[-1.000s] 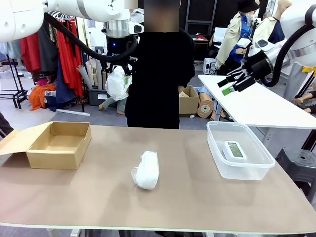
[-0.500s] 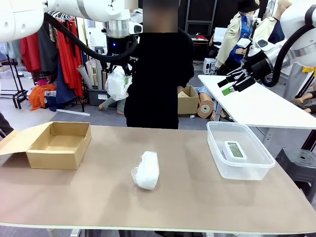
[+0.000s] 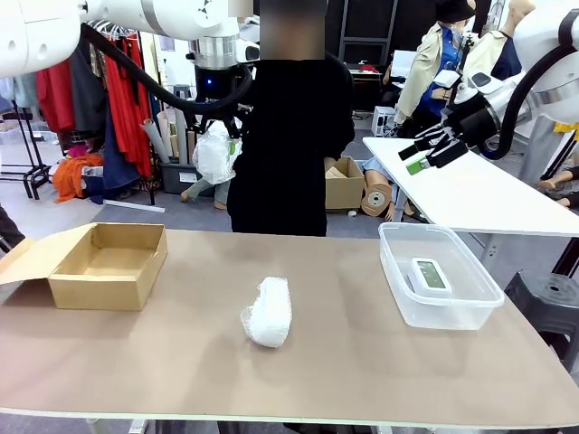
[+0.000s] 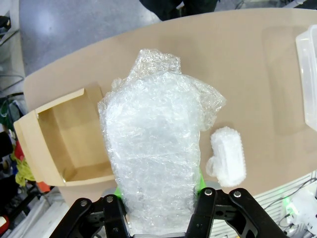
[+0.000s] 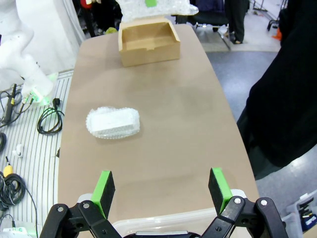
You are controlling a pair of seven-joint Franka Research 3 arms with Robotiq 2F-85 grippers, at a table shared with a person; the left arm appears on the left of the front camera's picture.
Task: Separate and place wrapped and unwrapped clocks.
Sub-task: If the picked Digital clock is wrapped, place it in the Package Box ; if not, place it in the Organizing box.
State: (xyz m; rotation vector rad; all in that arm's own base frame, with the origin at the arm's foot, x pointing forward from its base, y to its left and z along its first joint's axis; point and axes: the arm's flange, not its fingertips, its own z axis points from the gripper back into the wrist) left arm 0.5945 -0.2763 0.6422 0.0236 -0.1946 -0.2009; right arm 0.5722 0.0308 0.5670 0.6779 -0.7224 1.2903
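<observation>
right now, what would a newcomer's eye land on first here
The left claw holds a crinkly white wrapped bundle high in the air on the left, with the open cardboard box lower down on the table. A second wrapped bundle lies alone mid-table, and the small white clock sits in the clear tub on the right.

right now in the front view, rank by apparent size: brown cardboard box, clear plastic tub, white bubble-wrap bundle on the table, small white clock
1. brown cardboard box and clear plastic tub: look about alike, not ranked apart
2. white bubble-wrap bundle on the table
3. small white clock in the tub
</observation>
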